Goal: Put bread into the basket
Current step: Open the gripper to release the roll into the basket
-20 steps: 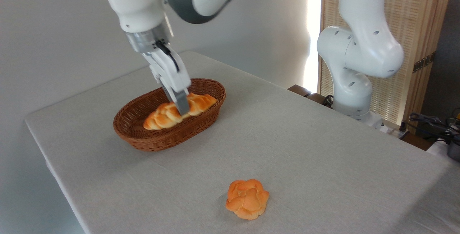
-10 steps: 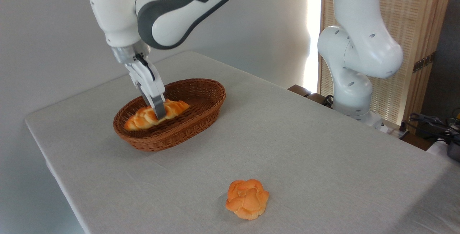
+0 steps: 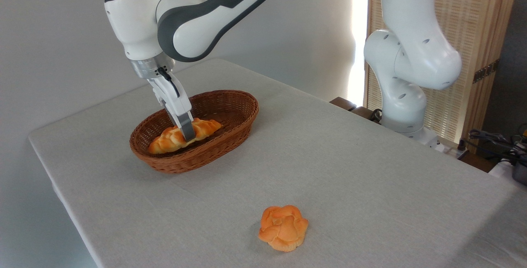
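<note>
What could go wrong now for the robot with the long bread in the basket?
The pincer grips the long braided golden loaf low inside the oval brown wicker basket. If it lifts without opening, the loaf may come back out. A sideways pull might drag or tip the light basket. The round orange bun sits far away, safe.

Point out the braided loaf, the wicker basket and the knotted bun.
braided loaf [image 3: 206, 127], fixed camera, right half of its top.
wicker basket [image 3: 230, 130], fixed camera, right outer wall.
knotted bun [image 3: 283, 227], fixed camera, centre of its top.

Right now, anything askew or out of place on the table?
Nothing stands out. The bread lies inside the basket with the gripper at its middle; the round bun sits apart, intact.
</note>
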Robot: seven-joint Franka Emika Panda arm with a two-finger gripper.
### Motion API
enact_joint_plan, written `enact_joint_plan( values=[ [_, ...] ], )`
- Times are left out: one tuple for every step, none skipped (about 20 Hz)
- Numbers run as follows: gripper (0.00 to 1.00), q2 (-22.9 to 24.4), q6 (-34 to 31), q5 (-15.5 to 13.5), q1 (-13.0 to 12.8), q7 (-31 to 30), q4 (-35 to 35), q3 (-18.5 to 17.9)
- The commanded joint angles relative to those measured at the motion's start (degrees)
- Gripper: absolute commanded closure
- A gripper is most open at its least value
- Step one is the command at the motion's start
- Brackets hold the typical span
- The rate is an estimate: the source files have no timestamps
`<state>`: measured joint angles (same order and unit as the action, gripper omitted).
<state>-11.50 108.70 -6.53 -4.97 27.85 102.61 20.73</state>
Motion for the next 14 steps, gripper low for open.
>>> enact_joint_plan(
  values=[
    [0.0, 1.0, 0.8, 0.5, -0.1, -0.9, 0.4, 0.0],
    [0.0, 1.0, 0.7, 0.4, -0.1, -0.8, 0.4, 0.0],
    [0.0, 1.1, 0.6, 0.4, 0.0, -0.7, 0.4, 0.0],
    [0.0, 1.2, 0.5, 0.5, 0.0, -0.6, 0.3, 0.0],
    [0.0, 1.2, 0.5, 0.5, 0.0, -0.6, 0.3, 0.0],
    [0.0, 1.2, 0.5, 0.5, 0.0, -0.6, 0.2, 0.0],
    [0.0, 1.3, 0.5, 0.5, 0.0, -0.5, 0.1, 0.0],
    [0.0, 1.6, 0.5, 0.6, 0.1, -0.5, 0.0, -0.1],
    [0.0, 2.1, 0.4, 0.6, 0.2, -0.4, -0.2, -0.3],
    [0.0, 2.6, 0.3, 0.6, 0.4, -0.3, -0.4, -0.5],
    [0.0, 3.9, 0.0, 0.9, 0.6, -0.2, -0.5, -0.9],
    [0.0, 5.4, 0.0, 0.9, 0.7, 0.4, -0.6, -2.3],
    [0.0, 6.9, -0.2, 0.9, 0.7, 1.2, -0.7, -3.9],
    [0.0, 8.4, -0.8, 0.9, 0.7, 2.6, -1.0, -5.5]
  ],
)
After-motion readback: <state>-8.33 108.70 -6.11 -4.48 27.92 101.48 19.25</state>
